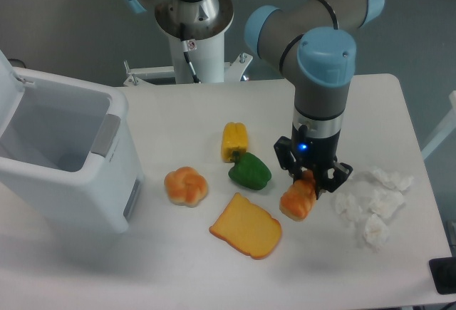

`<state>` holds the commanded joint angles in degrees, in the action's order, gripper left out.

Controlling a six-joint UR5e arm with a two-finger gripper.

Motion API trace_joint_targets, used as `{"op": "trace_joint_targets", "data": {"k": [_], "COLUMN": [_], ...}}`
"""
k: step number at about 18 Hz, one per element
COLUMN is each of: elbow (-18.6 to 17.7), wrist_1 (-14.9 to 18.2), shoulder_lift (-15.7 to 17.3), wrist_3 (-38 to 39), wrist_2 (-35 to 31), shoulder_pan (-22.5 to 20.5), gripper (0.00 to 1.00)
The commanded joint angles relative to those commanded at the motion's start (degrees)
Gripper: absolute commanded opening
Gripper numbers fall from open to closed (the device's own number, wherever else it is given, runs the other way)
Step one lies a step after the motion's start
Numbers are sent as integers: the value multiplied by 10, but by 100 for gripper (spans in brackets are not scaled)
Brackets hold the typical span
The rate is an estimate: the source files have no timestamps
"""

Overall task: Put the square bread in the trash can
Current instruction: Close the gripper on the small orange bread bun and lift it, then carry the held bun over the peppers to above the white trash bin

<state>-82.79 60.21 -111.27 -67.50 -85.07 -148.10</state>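
My fingers (311,183) gripped an orange pastry (296,200); the square bread (246,226) lay just left, the trash can (107,182) far left.

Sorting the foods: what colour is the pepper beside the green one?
Yellow, clearest in the fixed camera view.

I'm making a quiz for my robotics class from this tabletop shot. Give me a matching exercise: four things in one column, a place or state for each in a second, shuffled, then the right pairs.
Things:
1. square bread
2. trash can
3. green pepper
4. crumpled tissues

Places or states:
A. at the table's left side, lid open
B. lying flat near the front edge, ungripped
C. to the right of the gripper
D. just in front of the yellow pepper

Pairs: 1-B, 2-A, 3-D, 4-C
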Motion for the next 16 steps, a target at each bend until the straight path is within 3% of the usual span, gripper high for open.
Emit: {"op": "trace_joint_targets", "data": {"k": [9, 16], "elbow": [-4, -11], "wrist_1": [1, 7], "shoulder_lift": [17, 79], "wrist_3": [9, 62], "wrist_2": [4, 17], "shoulder_pan": [5, 53], "gripper": [45, 46]}}
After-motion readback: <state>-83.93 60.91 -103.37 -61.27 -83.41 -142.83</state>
